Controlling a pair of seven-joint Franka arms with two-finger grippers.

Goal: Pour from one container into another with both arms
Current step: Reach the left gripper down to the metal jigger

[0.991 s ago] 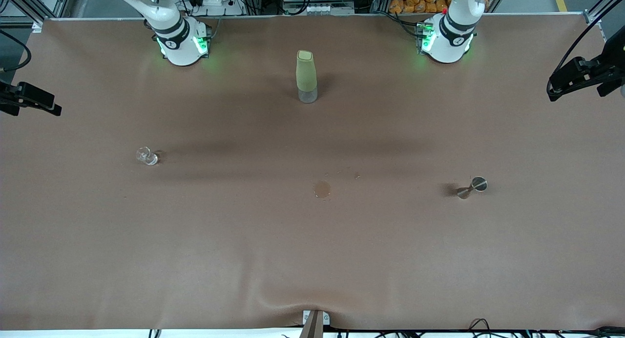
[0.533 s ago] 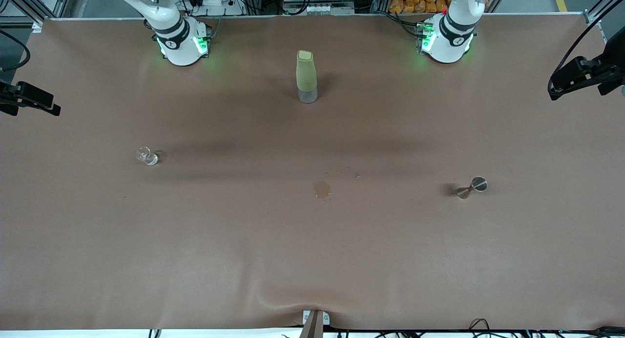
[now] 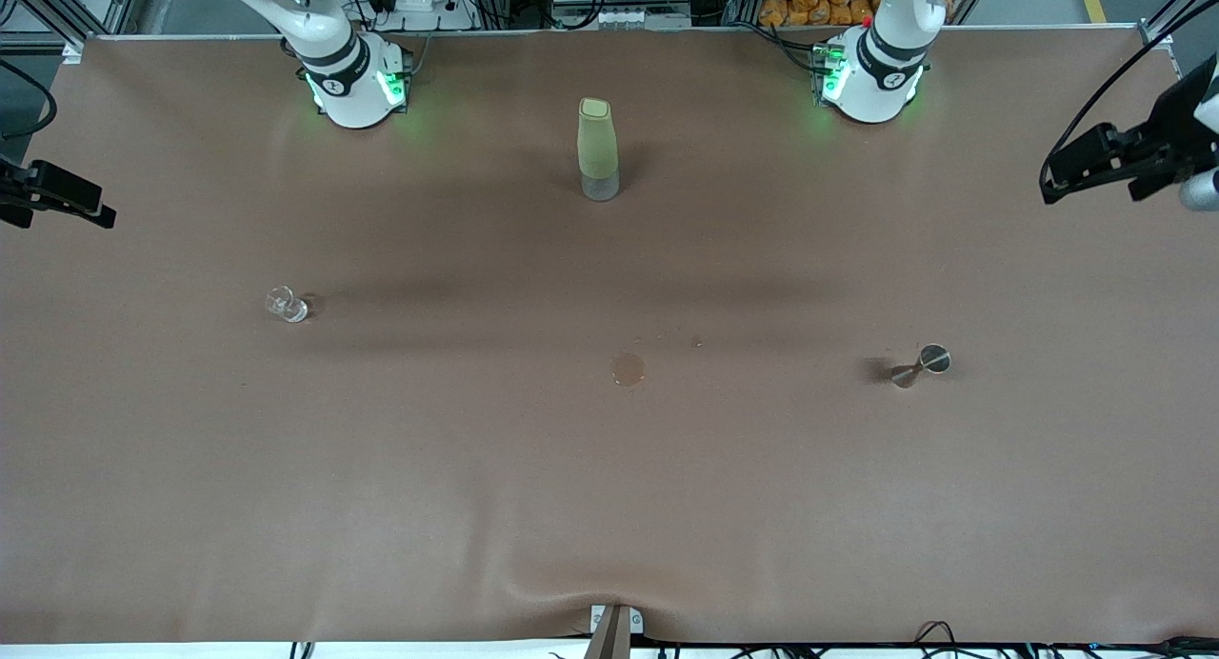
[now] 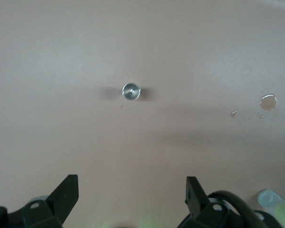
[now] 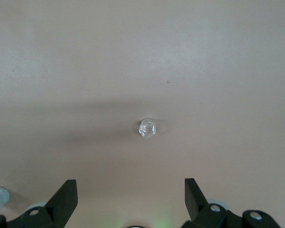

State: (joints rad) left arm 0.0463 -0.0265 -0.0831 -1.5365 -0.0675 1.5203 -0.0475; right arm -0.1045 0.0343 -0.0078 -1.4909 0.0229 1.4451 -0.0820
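Both arms hang high at the worktop (image 3: 609, 507) ends: left hand (image 4: 131, 192) wide over the metal jigger (image 3: 921, 365), right hand (image 5: 130, 194) wide over the small glass (image 3: 286, 305). You see the green bottle (image 3: 597, 149) midway, everything well apart.

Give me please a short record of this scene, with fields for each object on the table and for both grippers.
table: brown cover
green bottle: upright, between the two arm bases
small glass: toward the right arm's end
metal jigger: toward the left arm's end
wet spot: mid-table, nearer the front camera than the bottle
left gripper: open, high above the jigger
right gripper: open, high above the glass
held: nothing
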